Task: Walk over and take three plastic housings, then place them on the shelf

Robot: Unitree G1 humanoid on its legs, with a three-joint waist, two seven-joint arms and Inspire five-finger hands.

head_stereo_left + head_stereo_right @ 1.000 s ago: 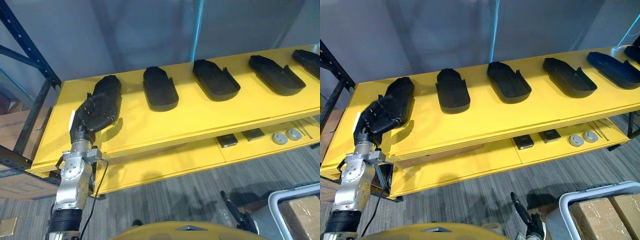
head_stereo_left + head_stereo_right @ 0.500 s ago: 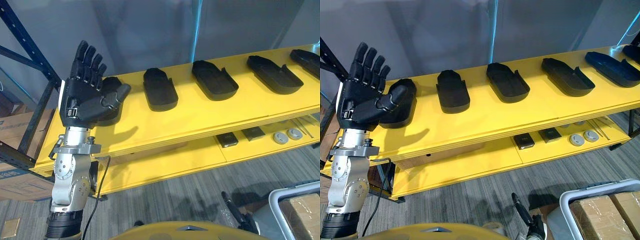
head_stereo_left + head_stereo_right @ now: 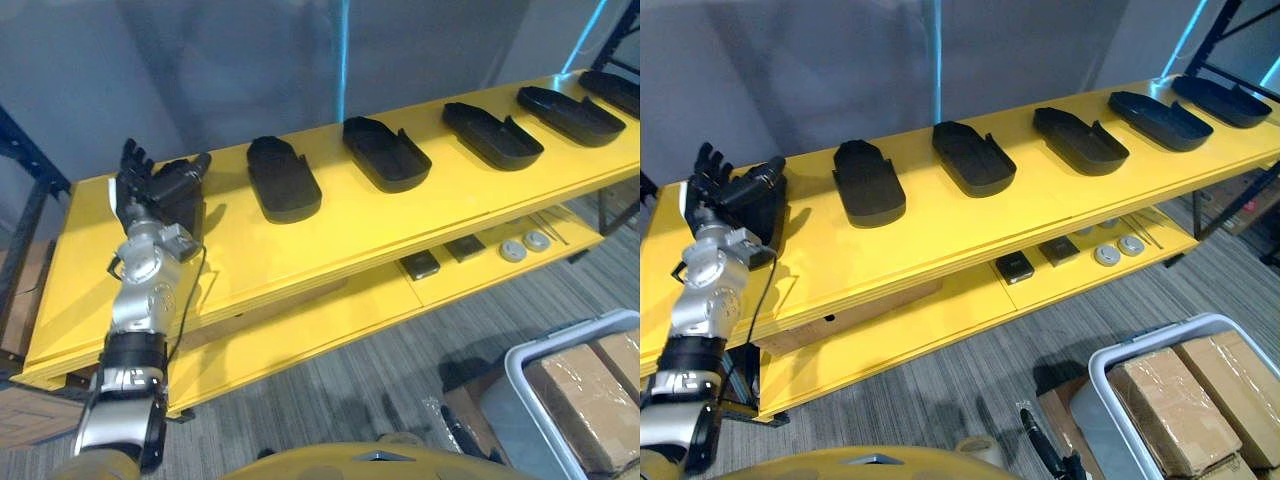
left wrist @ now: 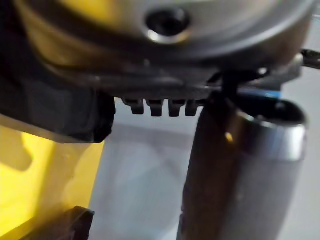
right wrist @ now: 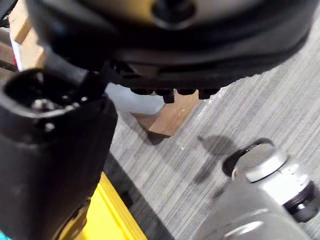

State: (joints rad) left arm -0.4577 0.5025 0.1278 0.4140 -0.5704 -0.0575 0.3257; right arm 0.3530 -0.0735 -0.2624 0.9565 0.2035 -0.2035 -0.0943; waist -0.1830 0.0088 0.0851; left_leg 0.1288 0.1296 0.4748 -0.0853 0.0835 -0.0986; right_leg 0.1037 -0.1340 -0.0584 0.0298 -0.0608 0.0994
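A second ago the left hand [image 3: 148,190] lay on the leftmost plastic housing [image 3: 768,220]. It has let go and now stands open, fingers straight, just in front of it. The housing remains flat on the yellow shelf [image 3: 330,240], beside the other housings [image 3: 385,155] (the view itself has turned rightward). This placement seems finished; the right hand [image 5: 175,50] is open and empty

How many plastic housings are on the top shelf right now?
6 housings in a row on the yellow shelf: one partly behind the left hand, then five spaced toward the right end.
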